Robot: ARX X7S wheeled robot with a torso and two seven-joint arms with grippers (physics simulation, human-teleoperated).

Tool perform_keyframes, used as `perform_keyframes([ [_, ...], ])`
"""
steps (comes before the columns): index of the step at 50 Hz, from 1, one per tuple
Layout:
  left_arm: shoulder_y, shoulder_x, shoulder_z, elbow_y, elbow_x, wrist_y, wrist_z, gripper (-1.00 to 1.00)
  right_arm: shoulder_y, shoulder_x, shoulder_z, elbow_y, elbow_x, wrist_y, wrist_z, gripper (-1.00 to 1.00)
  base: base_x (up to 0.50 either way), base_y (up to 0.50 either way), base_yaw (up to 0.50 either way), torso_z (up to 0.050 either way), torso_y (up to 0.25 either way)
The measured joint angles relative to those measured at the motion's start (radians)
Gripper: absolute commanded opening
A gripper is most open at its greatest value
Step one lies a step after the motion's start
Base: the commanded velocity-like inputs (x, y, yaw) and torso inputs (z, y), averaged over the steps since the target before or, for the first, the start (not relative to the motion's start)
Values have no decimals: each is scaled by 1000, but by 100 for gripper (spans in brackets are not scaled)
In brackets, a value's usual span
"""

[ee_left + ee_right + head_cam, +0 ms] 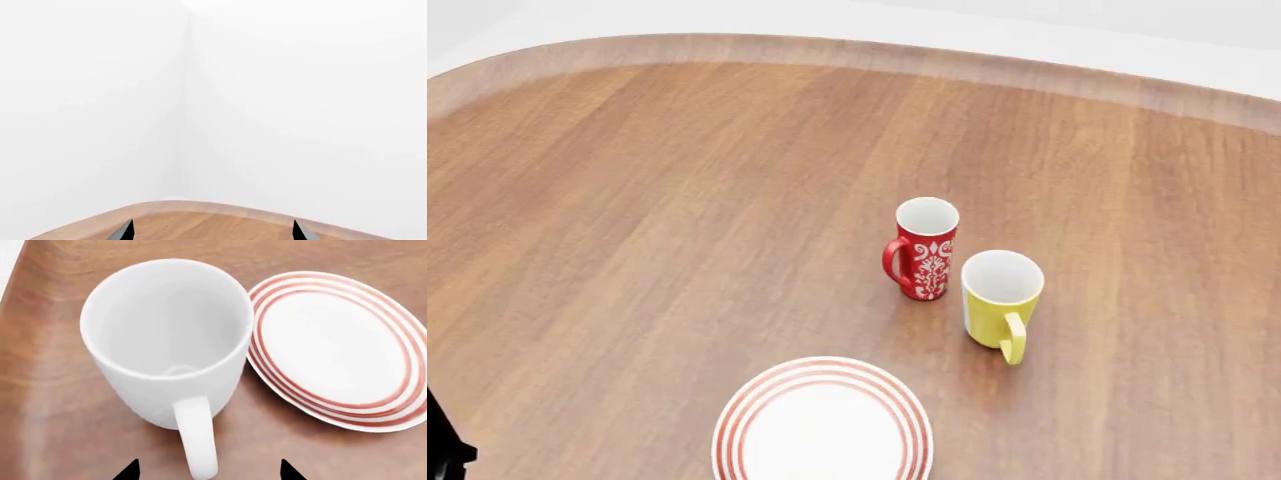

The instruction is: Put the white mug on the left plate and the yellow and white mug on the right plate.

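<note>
Right tool (pixel 207 471), spread open and holding nothing, straddles the white mug (pixel 167 340) handle for a grasp; a plate (pixel 333 347) lies beside the mug, with a small gap between them.

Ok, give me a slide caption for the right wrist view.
Open right gripper above the upright white mug, its handle toward the camera, beside a red-ringed plate.

the desk (pixel 627 230) looks like smooth brown wood with long grain lines and a soft shine. the white mug (pixel 167 340) looks like smooth, shiny china. the plate (pixel 333 345) beside it looks the same, with red rings. the yellow and white mug (pixel 1001 300) and red mug (pixel 926 248) look smooth and glossy too.
</note>
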Motion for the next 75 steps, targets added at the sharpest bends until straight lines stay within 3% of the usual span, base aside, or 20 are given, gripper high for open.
perform_keyframes([
  [28, 1, -13, -2, 17, -12, -3, -14, 100, 42, -47, -49, 93, -28, -14, -18, 100, 0, 0, 0, 0, 0],
  [29, 1, -13, -2, 17, -12, -3, -14, 100, 42, -47, -50, 93, -28, -15, -18, -100, 0, 0, 0, 0, 0],
  [60, -8, -20, 23, 7, -8, -2, -20, 100, -2, -2, -4, -67, -9, -82, 26, -100, 0, 0, 0, 0, 0],
  [75, -8, -26, 30, 15, -10, -4, -23, 100, 42, -53, 90, -29, 48, -67, 101, -100, 0, 0, 0, 0, 0],
])
